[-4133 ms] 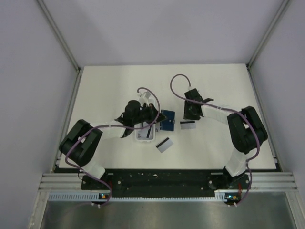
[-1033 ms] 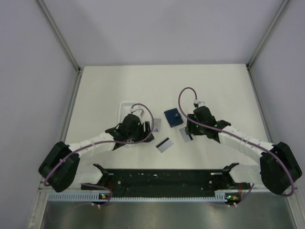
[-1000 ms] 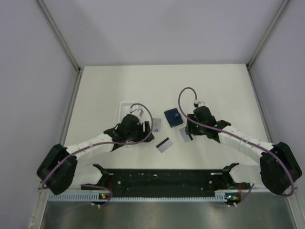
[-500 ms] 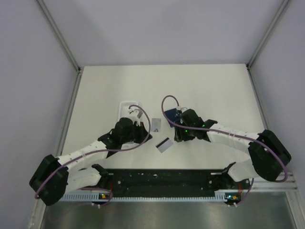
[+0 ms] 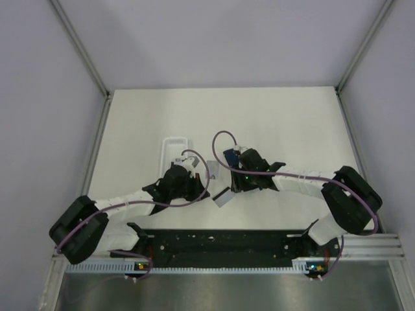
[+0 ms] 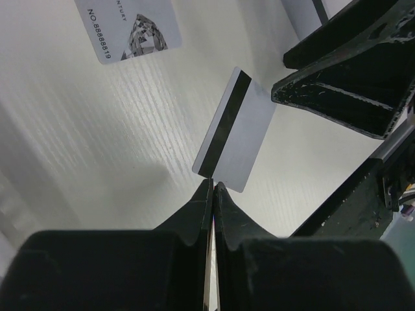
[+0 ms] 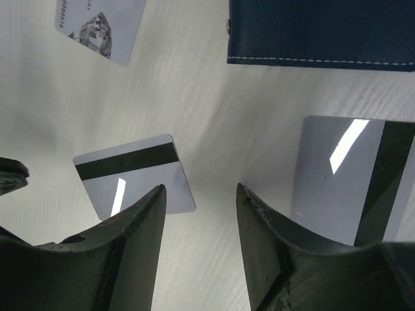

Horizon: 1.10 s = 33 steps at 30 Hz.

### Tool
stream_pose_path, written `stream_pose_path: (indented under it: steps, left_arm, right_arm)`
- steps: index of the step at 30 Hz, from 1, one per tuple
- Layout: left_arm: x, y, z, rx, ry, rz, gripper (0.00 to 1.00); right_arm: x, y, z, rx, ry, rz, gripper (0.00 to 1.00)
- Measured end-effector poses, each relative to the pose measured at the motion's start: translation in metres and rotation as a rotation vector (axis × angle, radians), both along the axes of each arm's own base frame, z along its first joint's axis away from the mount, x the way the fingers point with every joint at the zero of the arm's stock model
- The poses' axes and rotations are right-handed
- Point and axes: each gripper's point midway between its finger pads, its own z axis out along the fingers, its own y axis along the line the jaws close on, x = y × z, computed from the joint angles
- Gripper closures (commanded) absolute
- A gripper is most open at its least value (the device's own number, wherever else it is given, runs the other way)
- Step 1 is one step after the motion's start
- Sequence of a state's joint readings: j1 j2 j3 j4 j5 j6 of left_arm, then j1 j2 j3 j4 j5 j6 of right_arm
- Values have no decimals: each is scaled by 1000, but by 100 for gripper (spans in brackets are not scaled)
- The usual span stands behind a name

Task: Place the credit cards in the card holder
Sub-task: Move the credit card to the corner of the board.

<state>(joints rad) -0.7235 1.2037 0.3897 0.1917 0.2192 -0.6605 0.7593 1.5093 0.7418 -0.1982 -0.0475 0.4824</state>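
The left hand [image 6: 212, 189] has its fingers pressed together, with the tips at the near corner of a striped credit card [image 6: 235, 133] that lies flat on the bench [image 6: 97, 149]. Whether anything thin sits between the fingers cannot be told. The right hand [image 7: 200, 194] is spread and holds nothing. A second striped card [image 7: 353, 188] lies beside its right finger. The navy card holder [image 7: 324, 32] lies flat just beyond, with a printed card [image 7: 97, 26] near it.
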Motion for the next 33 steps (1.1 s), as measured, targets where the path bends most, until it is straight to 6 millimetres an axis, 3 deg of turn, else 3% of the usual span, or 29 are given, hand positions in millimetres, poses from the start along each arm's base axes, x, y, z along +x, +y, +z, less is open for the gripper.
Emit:
stream_pose_path:
  steps: [6, 13, 22, 33]
  left_arm:
    - [-3, -5, -18, 22, 47, 2, 97]
    - [6, -6, -25, 30, 42, 42, 98]
    - [20, -24, -34, 35, 44, 36, 100]
    - [6, -45, -35, 8, 39, -9, 100]
  right_arm:
    - [2, 20, 1, 40, -12, 43, 52]
    - [1, 41, 1, 66, -26, 84, 53]
    - [-3, 48, 1, 103, -13, 84, 55]
    - [-15, 48, 1, 156, 9, 81, 56]
